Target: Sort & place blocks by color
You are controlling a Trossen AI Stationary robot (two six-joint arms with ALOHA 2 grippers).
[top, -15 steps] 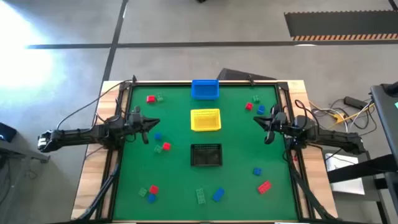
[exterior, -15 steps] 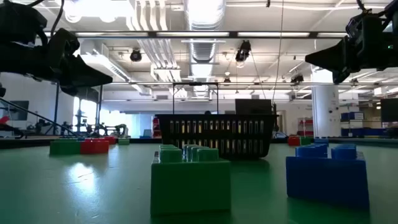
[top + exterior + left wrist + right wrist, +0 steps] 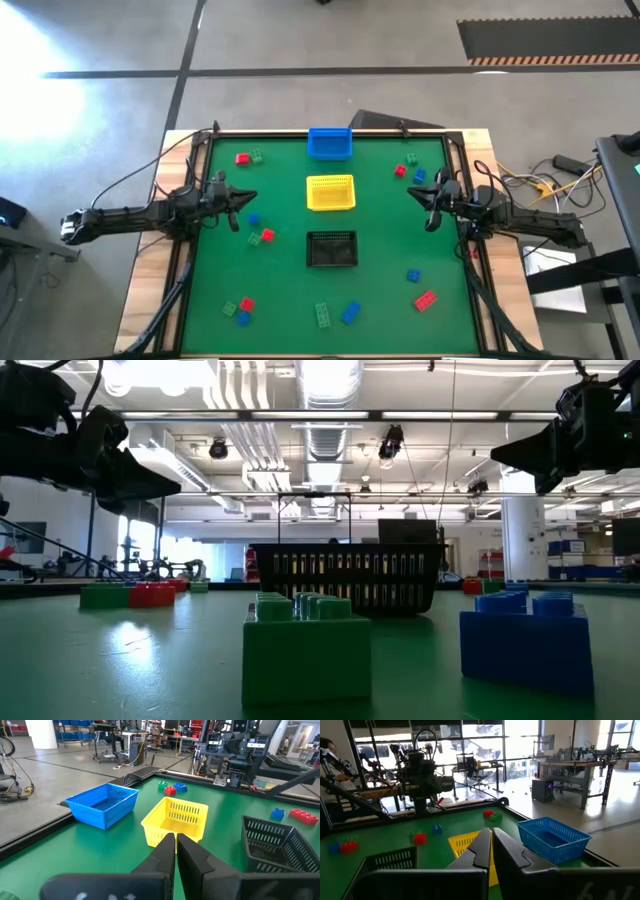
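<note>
Both my pincers are empty with fingers pressed together: my left pincer (image 3: 243, 197) hangs over the left side of the table (image 3: 290, 300), my right pincer (image 3: 424, 195) over the right side. Nothing is sorted yet. The blocks lie scattered in small clusters on the green mat, and the blue basket (image 3: 329, 143), yellow basket (image 3: 330, 193) and black basket (image 3: 331, 250) in the middle column look empty.

The trouble I foresee lies in the clusters. The red block (image 3: 267, 236) near my left pincer touches a green block, with a blue block (image 3: 254, 220) just beside them. If I come down without spreading my fingers first, I will knock them apart; if I spread them too wide, I may pinch two colours at once. The bricks are tiny against the baskets, so an off-centre grip could let one slip during the carry. The baskets look light, and a low pass could nudge one.
</note>
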